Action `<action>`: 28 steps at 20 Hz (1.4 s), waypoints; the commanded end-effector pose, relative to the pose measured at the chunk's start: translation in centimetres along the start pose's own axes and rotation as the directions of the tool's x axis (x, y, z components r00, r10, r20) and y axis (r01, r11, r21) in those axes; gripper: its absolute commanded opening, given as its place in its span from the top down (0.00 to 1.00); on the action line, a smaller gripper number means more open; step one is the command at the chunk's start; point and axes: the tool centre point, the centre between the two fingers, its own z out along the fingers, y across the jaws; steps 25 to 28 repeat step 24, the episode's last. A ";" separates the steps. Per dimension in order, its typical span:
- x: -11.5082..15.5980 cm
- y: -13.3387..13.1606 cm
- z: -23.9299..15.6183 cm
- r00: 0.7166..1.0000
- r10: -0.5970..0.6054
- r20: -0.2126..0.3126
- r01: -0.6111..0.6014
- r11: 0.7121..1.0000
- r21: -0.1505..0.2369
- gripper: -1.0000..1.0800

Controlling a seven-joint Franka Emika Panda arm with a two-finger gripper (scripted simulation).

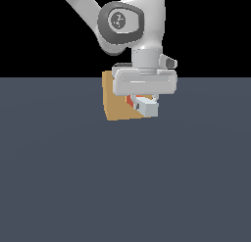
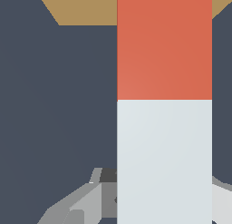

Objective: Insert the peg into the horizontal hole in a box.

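Pinching the peg (image 1: 145,107) by its white half, my gripper (image 1: 143,100) points the orange end at the box (image 1: 117,106). The hole is hidden; any tilt could jam the tip against the face.

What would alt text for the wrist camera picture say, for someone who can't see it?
A long square bar, orange-red at the far half and white at the near half, fills the picture, pointing toward a tan box at the far edge. Grey gripper fingers show beside its white end, over a dark grey floor.
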 end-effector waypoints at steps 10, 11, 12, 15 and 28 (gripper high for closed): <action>4.5 -0.1 -0.1 1.000 0.000 0.000 0.000 1.000 -0.002 1.00; 5.5 -0.1 -0.1 1.000 0.000 0.000 0.000 1.000 -0.003 1.00; 6.5 -0.1 -0.1 1.000 0.000 0.000 0.000 1.000 -0.003 1.00; 9.0 -0.1 -0.2 1.000 0.000 0.000 0.000 1.000 -0.004 1.00; 11.8 0.1 -0.3 1.000 0.000 0.000 0.000 1.000 -0.005 1.00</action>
